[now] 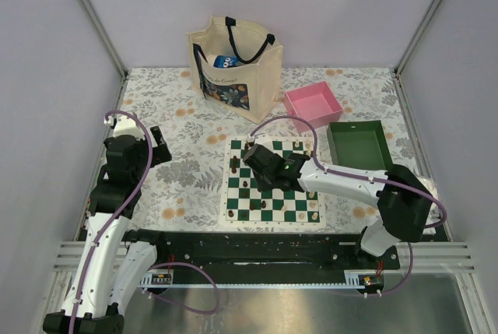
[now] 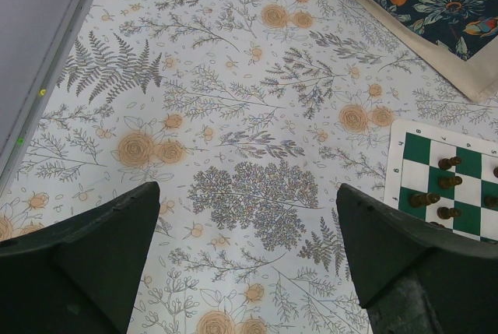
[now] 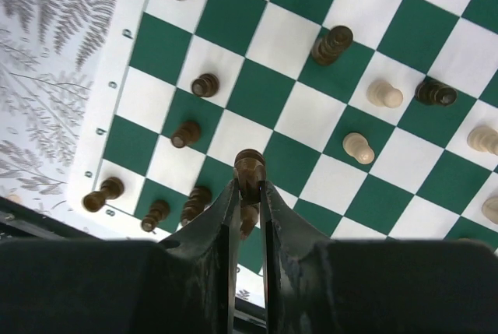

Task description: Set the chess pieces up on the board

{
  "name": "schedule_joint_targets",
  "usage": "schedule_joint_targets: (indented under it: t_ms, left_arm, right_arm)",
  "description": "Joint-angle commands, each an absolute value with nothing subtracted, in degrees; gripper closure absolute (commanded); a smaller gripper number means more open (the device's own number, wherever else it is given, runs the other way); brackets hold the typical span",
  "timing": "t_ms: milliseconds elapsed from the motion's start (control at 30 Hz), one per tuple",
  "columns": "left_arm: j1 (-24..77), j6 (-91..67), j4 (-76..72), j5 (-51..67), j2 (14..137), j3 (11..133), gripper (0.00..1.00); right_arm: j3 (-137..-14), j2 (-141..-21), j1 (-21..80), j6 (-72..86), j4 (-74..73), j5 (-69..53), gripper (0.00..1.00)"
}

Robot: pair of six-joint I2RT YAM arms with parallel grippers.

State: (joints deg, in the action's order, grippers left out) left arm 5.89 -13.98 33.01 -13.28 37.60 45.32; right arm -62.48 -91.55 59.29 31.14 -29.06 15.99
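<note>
Top view: the board (image 1: pixel 272 220) lies mid-table, closer to the near edge; the right pincer (image 1: pixel 252 153) hangs over the board's middle, a little left of centre.

Left wrist view: the left pincer (image 2: pixel 247 190) is spread wide and holds nothing, above the table (image 2: pixel 233 77) toward its left edge; dark pieces (image 2: pixel 447 163) stand on the board's corner.

Right wrist view: the right pincer is pinching 1 dark piece (image 3: pixel 250 169) over the board; cream pieces (image 3: pixel 384 94) stand on squares nearby.
</note>
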Motion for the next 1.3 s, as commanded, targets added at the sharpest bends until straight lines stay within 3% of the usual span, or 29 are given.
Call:
schedule_joint_targets:
  t_ms: [0,433,1267]
  left_arm:
    - [5.62,-14.24,31.46,-13.36,37.35,46.05,0.01]
    - [5.62,-14.24,31.46,-13.45,37.35,45.97,0.01]
    - [5.62,-14.24,31.55,-13.36,37.27,45.97,0.01]
  right_arm:
    - [-65.47,-88.24,61.08,31.11,-26.46,16.26,0.82]
    - [-74.09,-99.92,69.17,31.64,-23.82,15.56,0.82]
    - [-75.23,-106.96,69.79,32.34,-24.08,12.92,0.81]
